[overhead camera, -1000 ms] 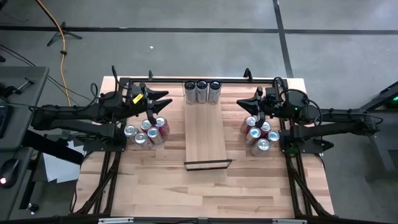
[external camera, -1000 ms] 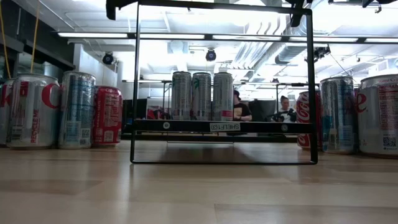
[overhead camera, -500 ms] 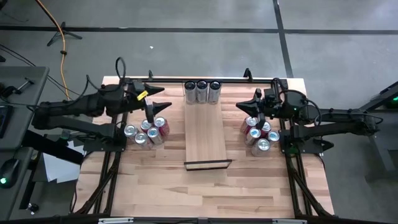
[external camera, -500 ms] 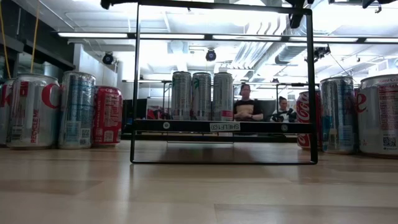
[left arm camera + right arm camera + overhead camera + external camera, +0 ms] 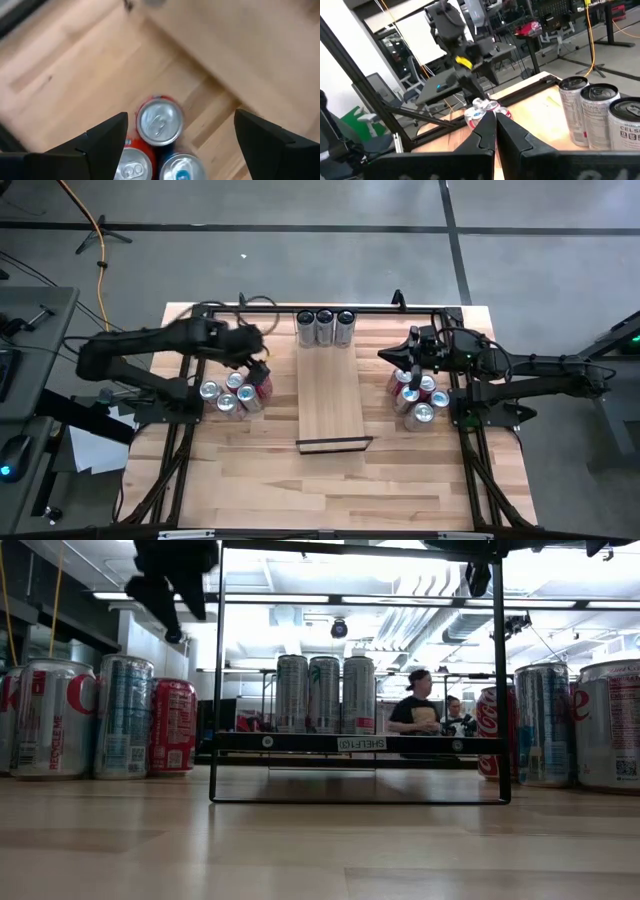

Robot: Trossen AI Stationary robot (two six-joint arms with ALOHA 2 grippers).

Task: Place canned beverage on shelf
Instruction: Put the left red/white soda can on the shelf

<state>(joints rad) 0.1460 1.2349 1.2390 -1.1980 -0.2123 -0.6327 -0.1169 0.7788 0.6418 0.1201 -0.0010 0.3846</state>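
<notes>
The shelf (image 5: 330,395) is a pale narrow board in the middle of the table, with a black lip (image 5: 334,444) at its near end. Three tall silver cans (image 5: 325,327) stand on its far end. Several red and silver cans (image 5: 235,390) stand in a cluster left of the shelf. My left gripper (image 5: 257,366) is open, points down and hovers above this cluster. In the left wrist view (image 5: 180,137) its fingers stand wide on either side of a red can's top (image 5: 159,121), well above it. My right gripper (image 5: 392,356) is shut and empty above the right cluster of cans (image 5: 415,395).
A black frame (image 5: 320,308) runs along the table's far edge and down both sides. In the low view the shelf's front bar (image 5: 355,743) sits raised on a thin black frame (image 5: 215,680). People show in the room behind (image 5: 415,712). Bare board lies on the shelf's near half.
My left gripper has swung from lying level and pointing at the shelf to pointing straight down. It now hangs over the left cluster's cans nearest the shelf. The cans have not moved.
</notes>
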